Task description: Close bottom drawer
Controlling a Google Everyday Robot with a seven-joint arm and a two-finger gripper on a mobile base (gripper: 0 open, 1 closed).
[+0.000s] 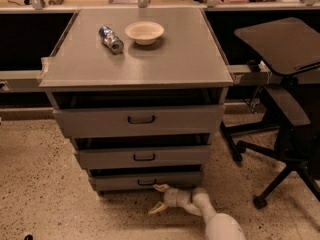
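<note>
Bottom drawer (115,182) sits slightly pulled out at lower centre of your frame; your gripper (160,199) is just below its front, jaws spread apart, grasping nothing.

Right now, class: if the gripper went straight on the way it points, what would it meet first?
Probably the floor: the gripper, jaws open, sits low, pointing left along the front of the bottom drawer, though depth is unclear.
</note>
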